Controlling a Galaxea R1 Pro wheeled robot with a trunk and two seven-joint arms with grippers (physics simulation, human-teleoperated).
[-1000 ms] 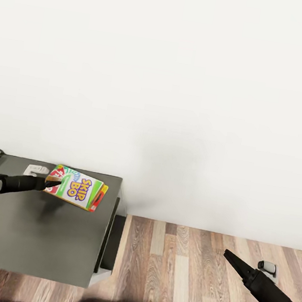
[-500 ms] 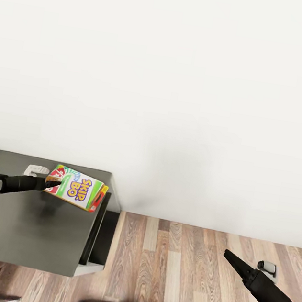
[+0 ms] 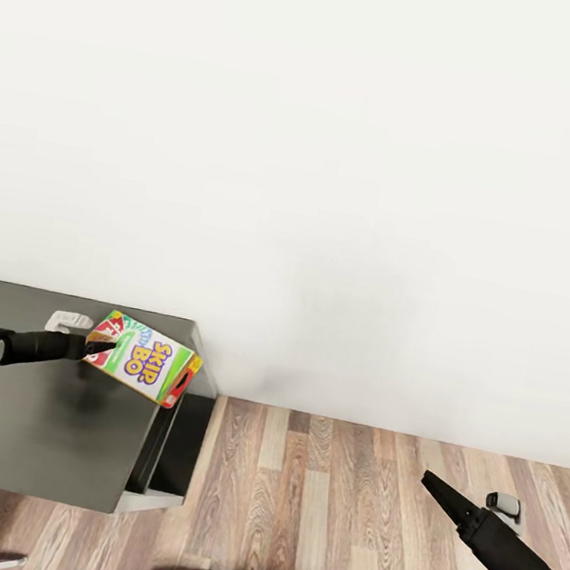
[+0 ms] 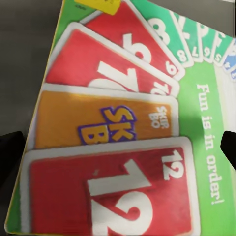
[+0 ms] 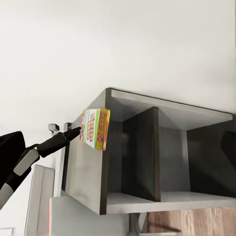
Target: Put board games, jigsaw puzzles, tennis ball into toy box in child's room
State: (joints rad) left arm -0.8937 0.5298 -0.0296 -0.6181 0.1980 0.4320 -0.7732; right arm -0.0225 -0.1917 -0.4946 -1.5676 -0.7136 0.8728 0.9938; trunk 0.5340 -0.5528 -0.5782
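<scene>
Compared with one second ago, the whole view has slid: the dark grey table [image 3: 44,432] now sits further left, so the camera turned, while both arms look unchanged. At the left gripper [image 3: 98,347], the fingers are clamped on one edge of the SKIP BO board game [image 3: 146,360], lifted above the table. Whether the right gripper [image 3: 434,486] is open, I cannot tell. I think the box should be kept level while travelling.
</scene>
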